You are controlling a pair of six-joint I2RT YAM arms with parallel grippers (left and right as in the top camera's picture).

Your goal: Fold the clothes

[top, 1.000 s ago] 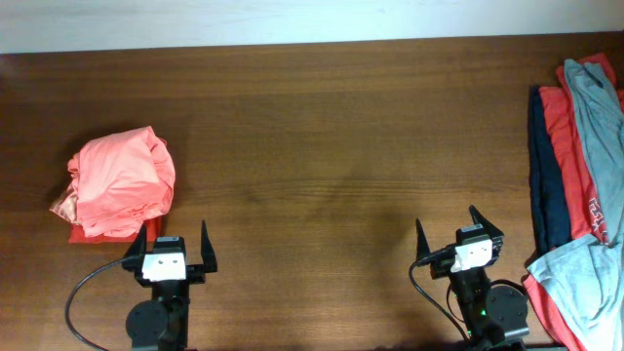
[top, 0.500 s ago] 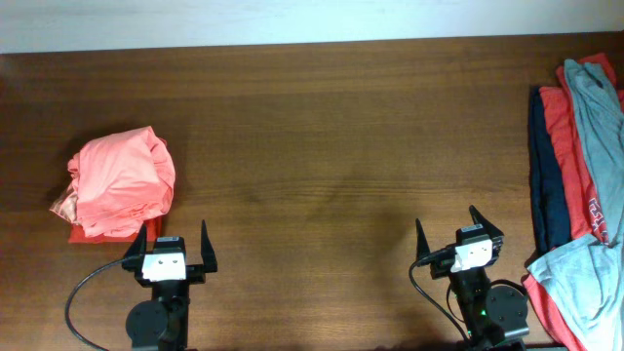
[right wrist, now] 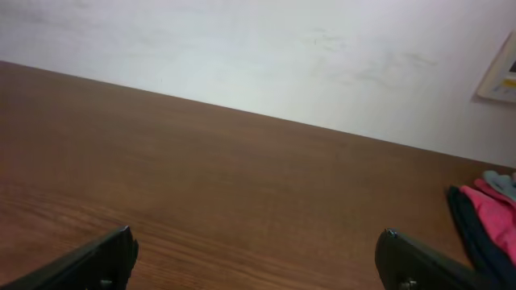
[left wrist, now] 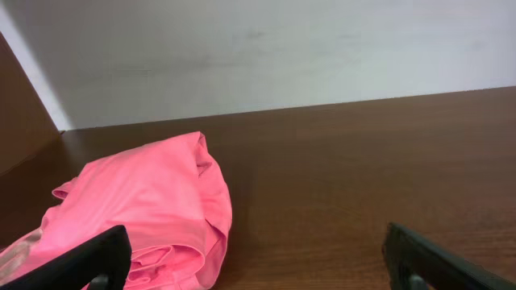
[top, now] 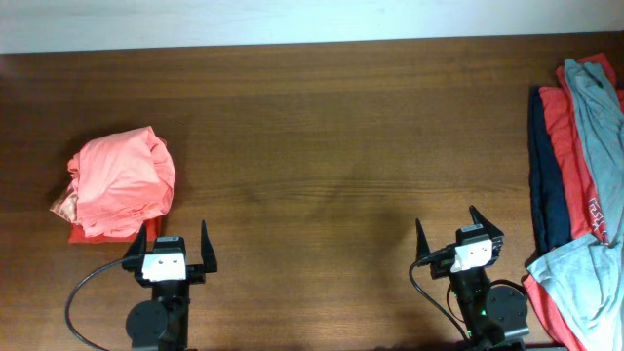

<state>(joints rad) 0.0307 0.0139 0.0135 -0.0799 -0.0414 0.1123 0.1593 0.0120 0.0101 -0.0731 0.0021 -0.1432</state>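
Pink shirt [top: 122,185] just beyond left jaws

On table [top: 331,146], bundled shirt [top: 122,185] sits far L w/ L gripper [top: 174,230] just in front of it at near edge, R gripper [top: 447,219] at near edge toward R, beside shirt pile [top: 580,175] lying along R edge, wall [top: 292,19] behind far edge.

Your overhead view is evenly lit, with a soft sheen on the dark brown wooden table [top: 322,127]; both wrist views look slightly soft.
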